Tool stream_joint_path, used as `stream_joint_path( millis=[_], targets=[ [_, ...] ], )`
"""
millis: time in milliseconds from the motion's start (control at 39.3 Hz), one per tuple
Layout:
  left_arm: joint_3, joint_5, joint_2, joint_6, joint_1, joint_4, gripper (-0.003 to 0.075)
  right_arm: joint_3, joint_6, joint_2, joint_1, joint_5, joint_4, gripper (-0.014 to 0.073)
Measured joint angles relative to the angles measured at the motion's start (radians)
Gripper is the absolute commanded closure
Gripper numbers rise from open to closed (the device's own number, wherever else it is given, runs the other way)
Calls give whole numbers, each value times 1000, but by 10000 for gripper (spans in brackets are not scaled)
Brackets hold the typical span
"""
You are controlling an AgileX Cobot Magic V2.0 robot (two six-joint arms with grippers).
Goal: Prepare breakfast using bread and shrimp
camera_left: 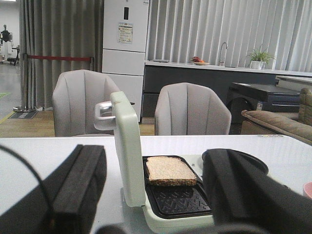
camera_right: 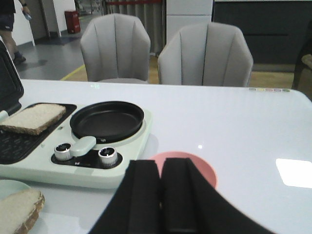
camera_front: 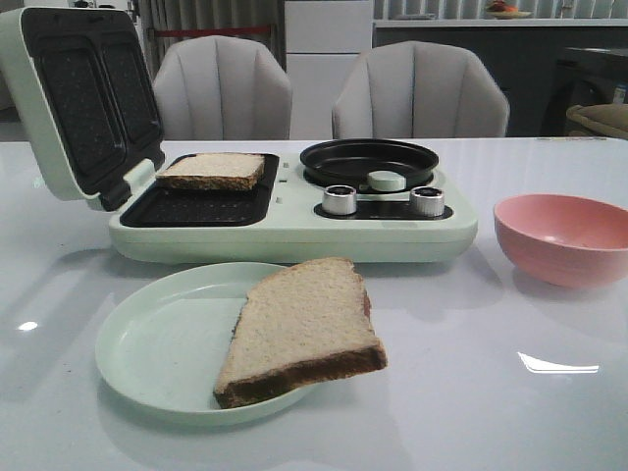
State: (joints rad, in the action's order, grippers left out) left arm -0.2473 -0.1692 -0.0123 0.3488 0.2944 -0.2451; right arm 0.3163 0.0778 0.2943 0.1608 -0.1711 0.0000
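On grill plate: bread slice [camera_front: 211,170] | plate [camera_front: 147,343]: second slice [camera_front: 299,329]

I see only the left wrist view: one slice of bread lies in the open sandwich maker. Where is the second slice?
Observer: The second slice lies on a pale green plate in front of the sandwich maker, overhanging the rim.
Operator: Is the shrimp in some dish?
Observer: No shrimp shows in any view. A pink bowl stands right of the sandwich maker, its bottom hidden.
Operator: Is the right gripper open?
Observer: The right gripper is shut and holds nothing.
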Motion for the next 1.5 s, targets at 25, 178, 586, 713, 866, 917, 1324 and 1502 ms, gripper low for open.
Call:
stream_joint_path(
  millis=[25, 178, 586, 713, 866, 917, 1324, 1502],
  targets=[
    [0, 0, 0, 0, 0, 0, 228, 0, 0, 7, 0, -4, 0, 443],
    [0, 0, 0, 0, 0, 0, 228, 0, 0, 25, 0, -29, 24, 430],
    [0, 0, 0, 0, 0, 0, 228, 142, 0, 350, 0, -111, 147, 11],
    [0, 0, 0, 0, 0, 0, 228, 218, 0, 487, 0, -176, 226, 12],
    [0, 0, 0, 0, 0, 0, 228, 304, -2, 638, 5, -249, 360, 12],
    [0, 0, 0, 0, 0, 0, 228, 326, -14, 686, 10, -268, 397, 12],
    [1, 0, 0, 0, 0, 0, 228, 491, -226, 1098, 150, -320, 740, 12],
    [1, 0, 0, 0, 0, 0, 228, 535, -380, 1256, 163, -359, 944, 12]
  ],
)
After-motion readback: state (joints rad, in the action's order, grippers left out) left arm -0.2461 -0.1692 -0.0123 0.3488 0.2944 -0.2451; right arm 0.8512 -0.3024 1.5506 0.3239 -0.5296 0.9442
